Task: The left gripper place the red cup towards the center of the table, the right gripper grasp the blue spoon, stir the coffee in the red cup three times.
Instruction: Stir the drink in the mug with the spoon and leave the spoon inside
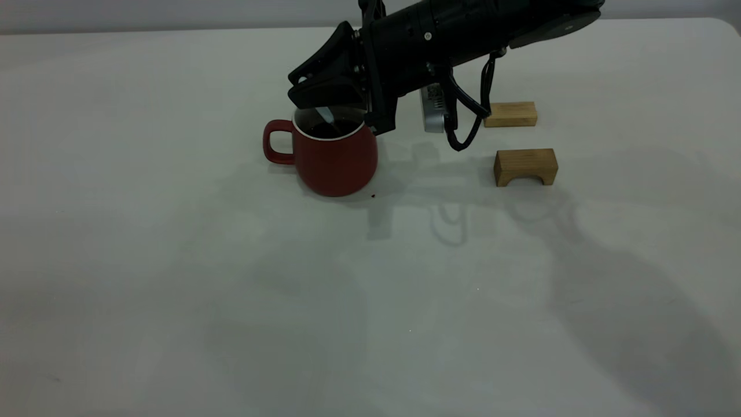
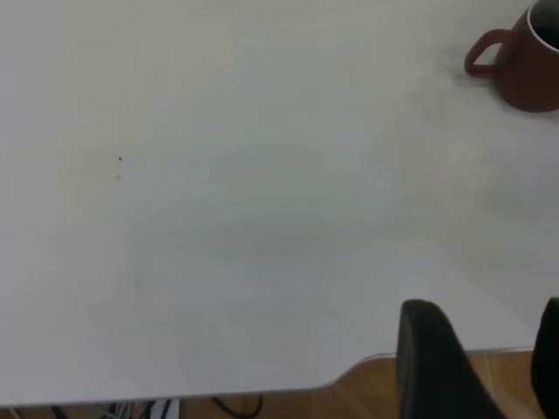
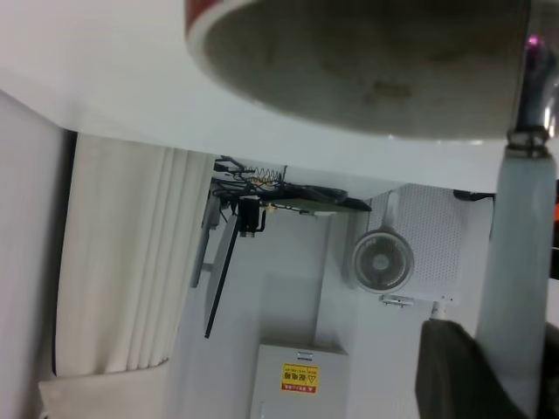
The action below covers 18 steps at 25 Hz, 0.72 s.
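While the long black right gripper (image 1: pixel 324 110) reaches in from the far right side of the exterior view and hangs over the mouth of the dark red rounded cup (image 1: pixel 336 156), its jaws pinch the pale blue-white handle of the small blue spoon (image 1: pixel 325 116), whose grey metal end dips into the dark brown-black coffee (image 1: pixel 330 130) inside the white rim. This cup stands upright on the large off-white matte bench (image 1: pixel 173 278), roughly mid-width and toward the far side, with its loop handle pointing to the exterior view's left and a tiny dark speck lying just beside its base. Two tan wooden blocks sit to the right of the cup, well apart from it: a flat plain block (image 1: pixel 510 114) farther back and an arched block (image 1: pixel 525 167) nearer the camera. From the right wrist view the spoon's pale handle (image 3: pixel 524 279) runs up between the dark fingers (image 3: pixel 454 375) toward the cup's speckled inside (image 3: pixel 367 61). The left gripper (image 2: pixel 476 367) hangs off the bench edge, far from the cup (image 2: pixel 524 65), its jaws spread and holding nothing.
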Each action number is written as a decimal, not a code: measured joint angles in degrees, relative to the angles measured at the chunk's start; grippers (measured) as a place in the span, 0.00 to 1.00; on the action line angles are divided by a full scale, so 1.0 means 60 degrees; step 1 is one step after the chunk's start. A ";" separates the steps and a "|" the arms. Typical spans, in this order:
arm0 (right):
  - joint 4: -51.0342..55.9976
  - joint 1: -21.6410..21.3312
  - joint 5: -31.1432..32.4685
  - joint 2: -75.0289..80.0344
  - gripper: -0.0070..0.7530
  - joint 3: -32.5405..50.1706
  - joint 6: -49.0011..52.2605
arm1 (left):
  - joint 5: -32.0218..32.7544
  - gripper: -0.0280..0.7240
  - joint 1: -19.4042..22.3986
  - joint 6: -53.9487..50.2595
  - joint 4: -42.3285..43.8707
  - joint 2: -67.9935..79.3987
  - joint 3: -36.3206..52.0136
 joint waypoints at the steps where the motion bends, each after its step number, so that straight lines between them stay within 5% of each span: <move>1: 0.0000 -0.0009 0.0000 0.0003 0.21 0.0000 -0.0105 | 0.0000 0.50 0.0000 0.0000 0.0000 0.0000 0.0000; 5: 0.0000 -0.0017 -0.0009 0.0032 0.27 0.0000 -0.0788 | 0.0000 0.50 0.0000 0.0000 0.0000 0.0000 0.0000; 13: -0.0228 -0.0020 0.0264 0.0020 0.61 0.0000 -0.2461 | 0.0000 0.50 0.0000 0.0000 0.0000 0.0000 0.0000; 18: -0.1249 -0.0028 0.0325 -0.0576 0.66 0.0000 -0.2828 | 0.0000 0.50 0.0000 0.0000 0.0000 0.0000 0.0000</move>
